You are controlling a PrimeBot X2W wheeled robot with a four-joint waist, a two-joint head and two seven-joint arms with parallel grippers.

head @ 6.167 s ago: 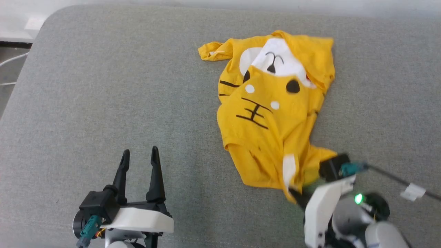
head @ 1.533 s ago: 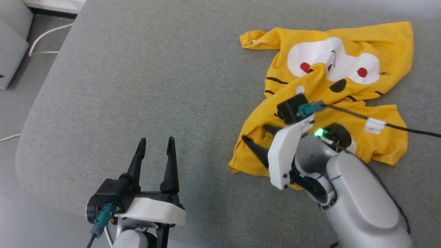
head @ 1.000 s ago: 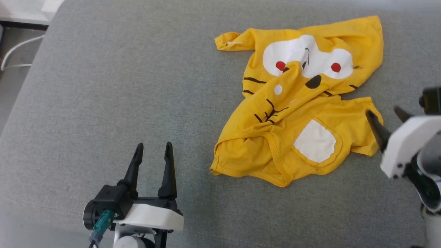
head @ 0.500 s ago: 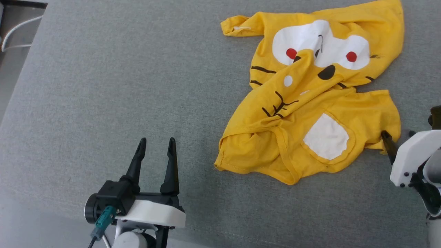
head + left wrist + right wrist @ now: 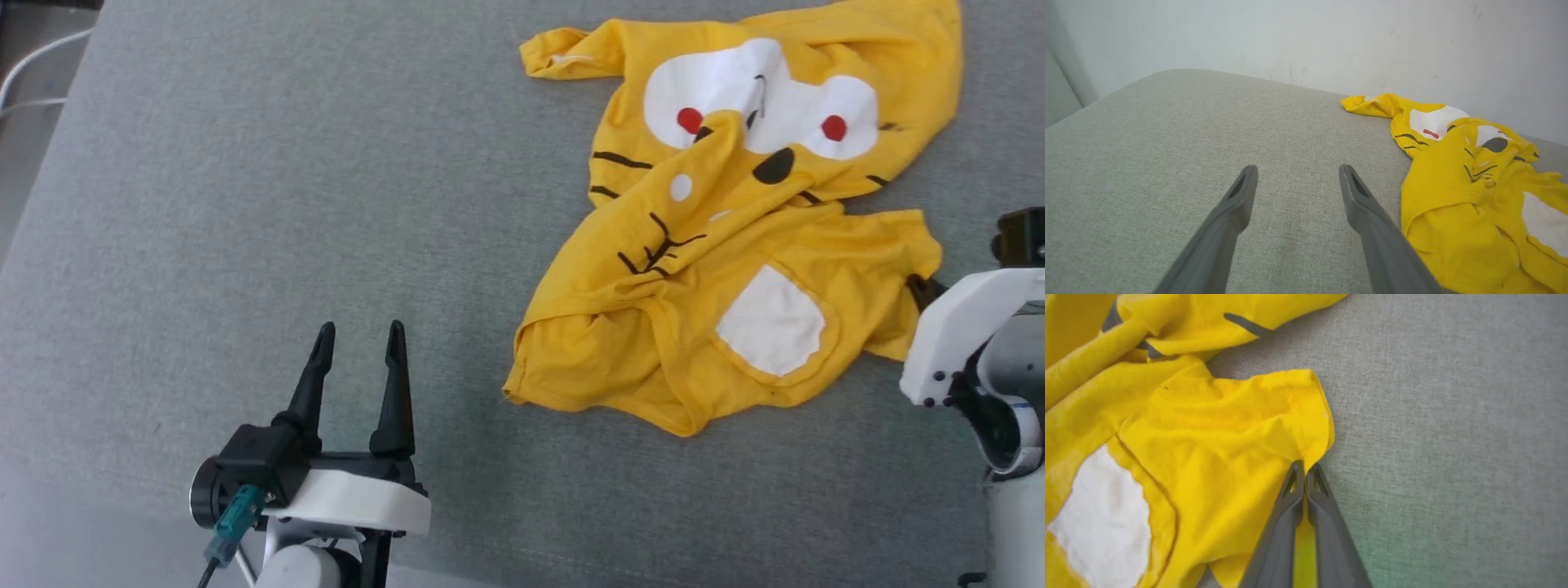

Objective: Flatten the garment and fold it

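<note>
Since the right tool (image 5: 1305, 468) pinched only the three-o'clock hem of the garment (image 5: 735, 245), left tool (image 5: 357, 333) gaping, a tug could slip it free.

White wrist shell (image 5: 351, 502), dark tapered fingers (image 5: 394, 392), teal cable plug (image 5: 237, 527), black camera block (image 5: 253, 457).

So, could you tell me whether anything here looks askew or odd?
Yes: the garment lies crumpled and twisted on the grey surface, a fold hiding part of its face print. The right pincer is shut on its edge; the left pincer is open, clear of it.
</note>
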